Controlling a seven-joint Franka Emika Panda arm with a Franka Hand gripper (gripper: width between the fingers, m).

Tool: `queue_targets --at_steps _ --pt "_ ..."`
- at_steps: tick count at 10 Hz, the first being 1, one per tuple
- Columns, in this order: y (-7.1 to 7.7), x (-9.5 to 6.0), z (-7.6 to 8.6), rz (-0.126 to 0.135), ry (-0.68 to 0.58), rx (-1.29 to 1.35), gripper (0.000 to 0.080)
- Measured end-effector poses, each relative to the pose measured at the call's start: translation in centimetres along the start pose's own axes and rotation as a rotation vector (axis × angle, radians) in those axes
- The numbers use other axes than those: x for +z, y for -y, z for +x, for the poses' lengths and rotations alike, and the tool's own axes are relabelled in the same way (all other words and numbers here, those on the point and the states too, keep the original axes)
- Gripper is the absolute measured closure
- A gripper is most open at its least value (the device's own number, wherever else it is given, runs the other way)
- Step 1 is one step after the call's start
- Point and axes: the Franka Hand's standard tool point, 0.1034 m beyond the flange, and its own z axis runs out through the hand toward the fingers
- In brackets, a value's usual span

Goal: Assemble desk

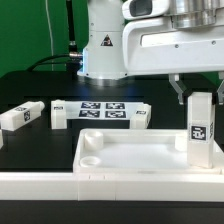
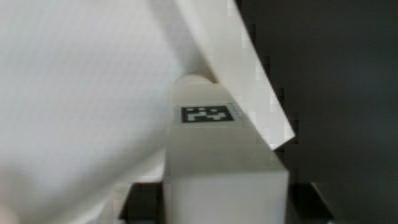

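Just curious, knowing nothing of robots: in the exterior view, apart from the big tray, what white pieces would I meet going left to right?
Leg lying flat, second leg, marker board, third leg, upright leg gripped by the hand.

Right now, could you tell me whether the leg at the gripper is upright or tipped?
Upright: the leg stands vertical at the desk top corner, held in the gripper.

Desk top [image 1: 130,152] cut off at exterior view's right edge; jaws' hold on leg [image 1: 203,125] unclear.

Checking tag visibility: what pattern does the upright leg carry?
A black-and-white square tag on the white leg, best in the exterior view.
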Motion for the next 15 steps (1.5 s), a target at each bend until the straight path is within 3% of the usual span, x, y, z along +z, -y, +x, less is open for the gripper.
queue_targets --at_steps 6,10,12,15 --pt "0.2 0.1 -0.2 0.01 0.01 0.378 0.0511" --pt "0.2 0.1 -0.2 0.01 0.011 0.365 0.051" --pt "0.4 0.1 -0.3 0.008 0.012 0.332 0.02" --pt "1.0 0.1 -0.8 -0.029 -0.02 -0.032 0.0153"
